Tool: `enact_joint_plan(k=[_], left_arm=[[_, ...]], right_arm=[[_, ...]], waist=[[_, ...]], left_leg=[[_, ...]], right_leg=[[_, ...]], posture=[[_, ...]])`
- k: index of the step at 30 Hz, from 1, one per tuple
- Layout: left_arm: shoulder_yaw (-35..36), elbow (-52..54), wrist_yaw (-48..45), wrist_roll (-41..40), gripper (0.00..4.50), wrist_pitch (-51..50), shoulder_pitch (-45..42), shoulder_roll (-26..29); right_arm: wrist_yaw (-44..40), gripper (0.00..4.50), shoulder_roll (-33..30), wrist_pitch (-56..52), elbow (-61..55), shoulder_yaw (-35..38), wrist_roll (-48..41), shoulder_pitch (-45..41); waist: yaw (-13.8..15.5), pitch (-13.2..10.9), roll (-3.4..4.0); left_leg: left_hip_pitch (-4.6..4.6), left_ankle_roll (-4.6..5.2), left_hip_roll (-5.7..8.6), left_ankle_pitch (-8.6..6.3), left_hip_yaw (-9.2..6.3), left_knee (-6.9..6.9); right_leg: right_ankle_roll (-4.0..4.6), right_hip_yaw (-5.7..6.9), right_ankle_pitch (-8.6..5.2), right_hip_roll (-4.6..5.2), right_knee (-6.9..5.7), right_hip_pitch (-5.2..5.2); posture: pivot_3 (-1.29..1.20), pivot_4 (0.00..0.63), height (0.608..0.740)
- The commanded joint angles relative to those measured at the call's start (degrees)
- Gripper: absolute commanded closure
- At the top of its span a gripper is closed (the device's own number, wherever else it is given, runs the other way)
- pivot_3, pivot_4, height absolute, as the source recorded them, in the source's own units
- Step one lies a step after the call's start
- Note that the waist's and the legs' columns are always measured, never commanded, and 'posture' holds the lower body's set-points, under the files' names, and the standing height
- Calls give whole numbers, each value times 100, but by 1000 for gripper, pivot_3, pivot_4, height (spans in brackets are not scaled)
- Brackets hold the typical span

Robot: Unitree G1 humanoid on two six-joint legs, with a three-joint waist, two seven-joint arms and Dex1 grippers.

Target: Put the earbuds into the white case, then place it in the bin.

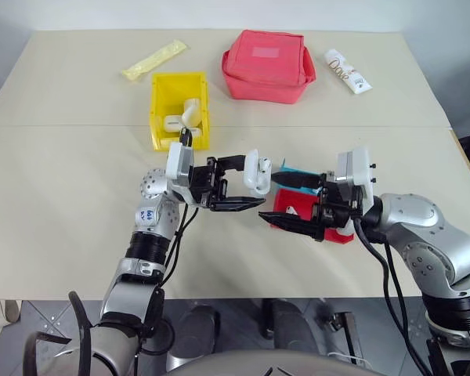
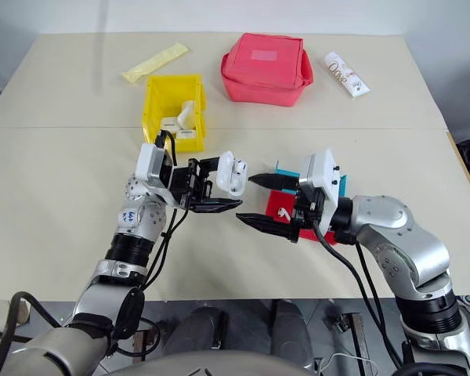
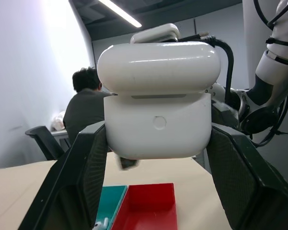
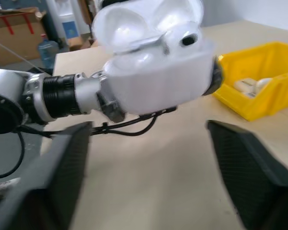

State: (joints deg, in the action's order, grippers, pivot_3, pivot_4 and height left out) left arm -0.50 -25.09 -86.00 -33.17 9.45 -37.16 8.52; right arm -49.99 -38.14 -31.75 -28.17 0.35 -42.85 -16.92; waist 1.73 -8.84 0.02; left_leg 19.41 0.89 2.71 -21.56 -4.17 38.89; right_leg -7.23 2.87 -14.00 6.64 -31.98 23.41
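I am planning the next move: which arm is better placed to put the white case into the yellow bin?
Probably the left. The left gripper is shut on the white case, and the bin lies on its side of the table. The right gripper stands open and empty beside the case.

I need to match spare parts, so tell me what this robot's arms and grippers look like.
Both arms are silver-grey metal with rounded joints and black bands. Loose black cables run along each forearm. Each wrist carries a white boxy camera housing. The left gripper and right gripper each have two black tapered fingers. A small blue marking sits on the left forearm.
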Motion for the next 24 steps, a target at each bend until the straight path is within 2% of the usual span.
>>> enact_joint_plan(k=[1, 6, 8, 11, 14, 16, 18, 21, 24], left_arm=[[65, 49, -290, -77, 1756, 105, -66, 24], [144, -69, -237, -62, 1756, 138, -101, 119], [207, -140, -174, -43, 1756, 136, -139, 196], [271, -206, -154, -42, 1756, 118, -167, 279], [332, -227, -176, -60, 1756, 68, -165, 386], [394, -256, -202, -76, 1756, 1, -140, 507], [427, -253, -226, -89, 1756, -35, -100, 587], [484, -282, -216, -78, 1756, -18, -66, 692], [514, -267, -165, -63, 1756, -4, -63, 705]], right_arm=[[135, 26, -321, -141, -413, 613, -193, 136], [290, 26, -775, -380, -789, 1703, -323, 1179], [212, 26, -900, -447, -904, 2509, -225, 2031], [135, 26, -945, -441, -1007, 3292, -154, 2882], [30, 26, -812, -438, -1110, 4098, -200, 3690], [-233, 26, -493, -383, -1166, 4921, -149, 4634], [-401, 26, -241, -311, -1214, 5414, -138, 5286], [-408, 26, -34, -260, -1379, 5629, -233, 5760], [-343, 26, -88, -255, -1420, 5563, -255, 5777]], waist=[[8, 0, 0], [68, -1, -2], [116, -1, -3], [162, -2, -4], [153, -1, -2], [170, -1, -3], [215, -2, -3], [200, -2, -3], [140, -1, -4]], left_leg=[[1, 0, -1, 0, -1, 0], [4, 0, -2, 0, -1, 0], [3, 0, -2, 0, 2, 1], [1, 2, -1, 0, 7, 3], [-8, 5, -1, -1, 12, 4], [-10, 5, -6, -2, 13, 0], [-9, 4, -11, -1, 6, -15], [-15, 4, -10, -2, 16, -23], [-22, 15, -10, -11, 23, -23]], right_leg=[[0, 0, 0, -1, 0, 0], [-2, 1, 1, -1, 3, -1], [-3, 1, 2, -2, 6, -2], [-4, 3, 2, -4, 12, -3], [-7, -3, 4, -4, 12, -9], [-6, -4, 4, -7, 13, -9], [-3, -4, 2, -11, 20, -8], [-3, -7, 2, -9, 23, -7], [-4, -18, 3, -4, 27, -16]], posture=[[0, 150, 740], [0, 150, 740], [0, 150, 740], [0, 150, 740], [0, 150, 740], [0, 150, 740], [0, 150, 740], [0, 150, 740], [0, 150, 740]])
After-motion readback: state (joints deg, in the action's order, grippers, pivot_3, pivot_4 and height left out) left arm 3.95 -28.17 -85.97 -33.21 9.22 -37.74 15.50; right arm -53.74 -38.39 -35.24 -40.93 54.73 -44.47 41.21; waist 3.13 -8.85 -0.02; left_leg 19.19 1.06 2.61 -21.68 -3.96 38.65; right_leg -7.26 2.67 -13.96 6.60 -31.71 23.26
